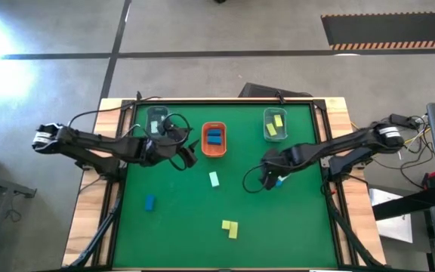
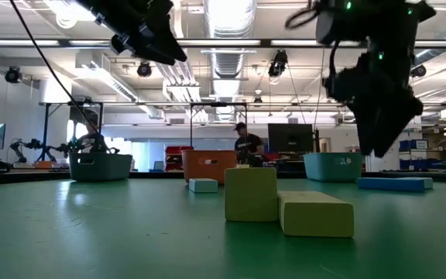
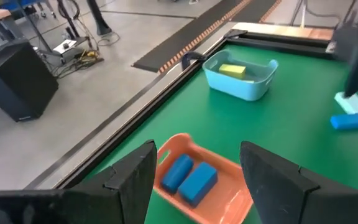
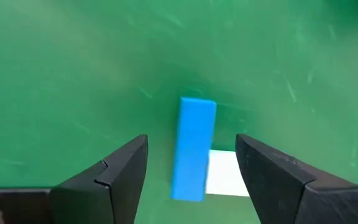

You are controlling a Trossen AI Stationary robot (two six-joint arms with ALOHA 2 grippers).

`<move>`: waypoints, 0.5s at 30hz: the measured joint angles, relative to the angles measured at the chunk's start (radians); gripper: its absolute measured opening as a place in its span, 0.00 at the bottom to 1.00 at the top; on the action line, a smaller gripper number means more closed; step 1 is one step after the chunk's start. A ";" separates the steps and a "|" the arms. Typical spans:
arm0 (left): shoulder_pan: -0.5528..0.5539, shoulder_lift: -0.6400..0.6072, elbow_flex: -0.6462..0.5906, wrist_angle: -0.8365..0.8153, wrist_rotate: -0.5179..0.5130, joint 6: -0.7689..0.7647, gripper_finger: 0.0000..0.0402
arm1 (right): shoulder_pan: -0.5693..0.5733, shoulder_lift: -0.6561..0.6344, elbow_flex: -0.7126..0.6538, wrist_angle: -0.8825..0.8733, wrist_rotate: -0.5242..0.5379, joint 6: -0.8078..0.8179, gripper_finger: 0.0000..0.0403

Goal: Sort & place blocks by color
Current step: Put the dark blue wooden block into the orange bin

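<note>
2 yellow blocks [image 2: 289, 203] nearest low camera. Right gripper [image 4: 191, 165] jaws apart over blue block [image 4: 193, 148]; left gripper [image 3: 197, 171] jaws apart. No readable writing.

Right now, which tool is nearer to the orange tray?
Left. The left tool hovers just beside the orange tray; the right tool hangs farther away, over a blue block.

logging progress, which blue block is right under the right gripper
The blue block lying between the open right gripper fingers, beside a pale block; other blues sit elsewhere.
</note>
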 joint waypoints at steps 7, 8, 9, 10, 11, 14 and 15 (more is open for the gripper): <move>-0.042 0.078 -0.001 0.145 0.001 0.001 0.53 | 0.000 0.162 0.019 -0.033 -0.033 -0.099 0.58; -0.048 0.086 -0.001 0.152 0.001 0.001 0.53 | 0.000 0.181 0.023 -0.037 -0.036 -0.111 0.58; -0.053 0.093 -0.001 0.160 0.001 0.001 0.53 | 0.000 0.196 0.028 -0.039 -0.036 -0.125 0.58; -0.056 0.100 -0.001 0.177 0.001 0.002 0.53 | 0.000 0.210 0.031 -0.035 -0.036 -0.133 0.58; -0.058 0.106 -0.001 0.184 0.002 0.002 0.53 | 0.000 0.222 0.036 -0.034 -0.036 -0.140 0.58; -0.059 0.115 0.000 0.182 0.002 0.002 0.53 | 0.000 0.245 0.043 -0.035 -0.031 -0.160 0.58; -0.059 0.117 0.000 0.182 0.001 0.002 0.53 | 0.000 0.250 0.046 -0.036 -0.029 -0.168 0.58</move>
